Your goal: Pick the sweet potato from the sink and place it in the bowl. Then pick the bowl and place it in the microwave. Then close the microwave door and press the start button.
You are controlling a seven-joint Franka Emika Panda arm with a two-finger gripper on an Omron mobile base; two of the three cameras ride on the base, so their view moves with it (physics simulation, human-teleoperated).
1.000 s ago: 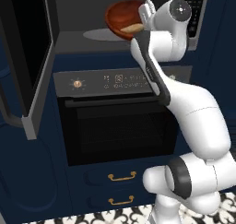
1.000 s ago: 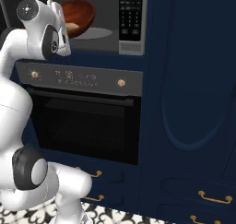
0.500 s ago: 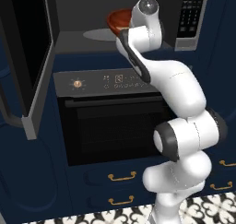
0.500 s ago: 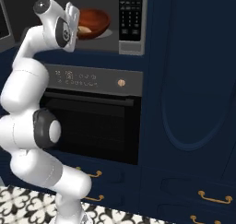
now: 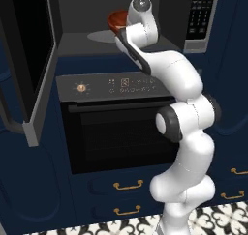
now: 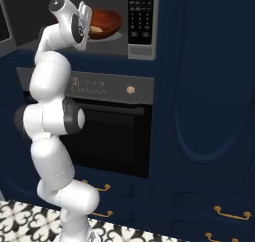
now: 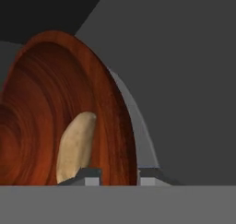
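Gripper [image 7: 119, 176] clamped on rim of the bowl [image 7: 50, 112], one finger inside, one outside. Bowl [image 6: 103, 22] at upper centre, inside open microwave [image 5: 160, 16] cavity. Sweet potato [image 7: 74, 147] lying in bowl, lower left of hand view.

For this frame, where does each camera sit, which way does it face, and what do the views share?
Left base view: behind the arm's left, facing the microwave with its open door; arm rises at right.
Right base view: behind the arm's right, facing the keypad and oven; arm at left.
Hand view: on the hand, looking along the gripper, which straddles the bowl's rim.
All three share the bowl; the sweet potato lies inside.
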